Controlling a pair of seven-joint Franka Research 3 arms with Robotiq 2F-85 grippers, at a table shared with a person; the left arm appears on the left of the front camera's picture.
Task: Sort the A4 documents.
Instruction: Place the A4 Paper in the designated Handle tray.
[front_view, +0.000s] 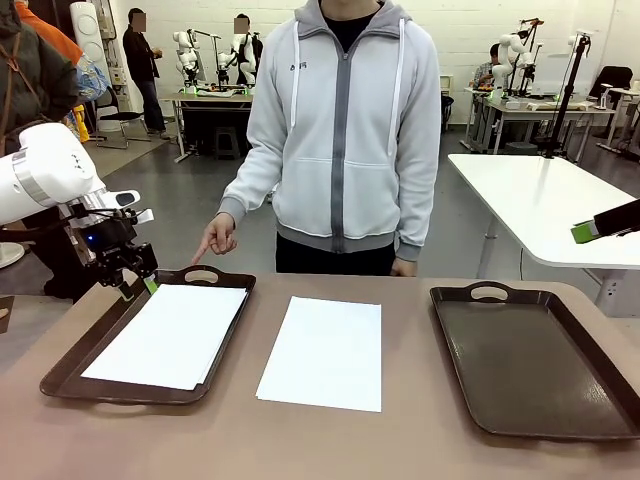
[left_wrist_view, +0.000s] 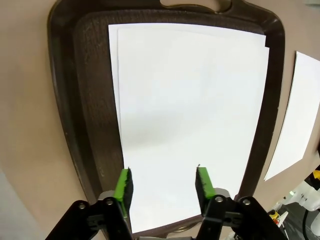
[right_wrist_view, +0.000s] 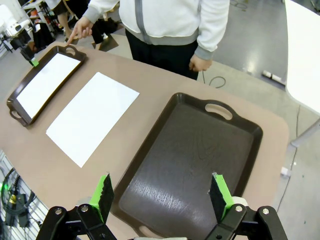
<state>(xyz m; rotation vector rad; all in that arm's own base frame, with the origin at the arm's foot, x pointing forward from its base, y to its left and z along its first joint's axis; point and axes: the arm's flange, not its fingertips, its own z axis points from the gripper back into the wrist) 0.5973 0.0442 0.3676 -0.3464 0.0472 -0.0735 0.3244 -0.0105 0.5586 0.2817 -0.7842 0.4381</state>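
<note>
Stacked A4 documents lie in the dark brown left tray, their edges slightly offset. My left gripper hovers over that tray's far left corner, open and holding nothing. In the left wrist view its fingers straddle the near end of the sheets from above, clear of them. One more A4 sheet lies flat on the table between the trays. My right gripper is open and raised high above the empty right tray, and it also shows at the right edge.
A person in a grey hoodie stands at the far side, one hand pointing down toward the left tray's far handle. The right tray holds nothing. A white table stands behind on the right.
</note>
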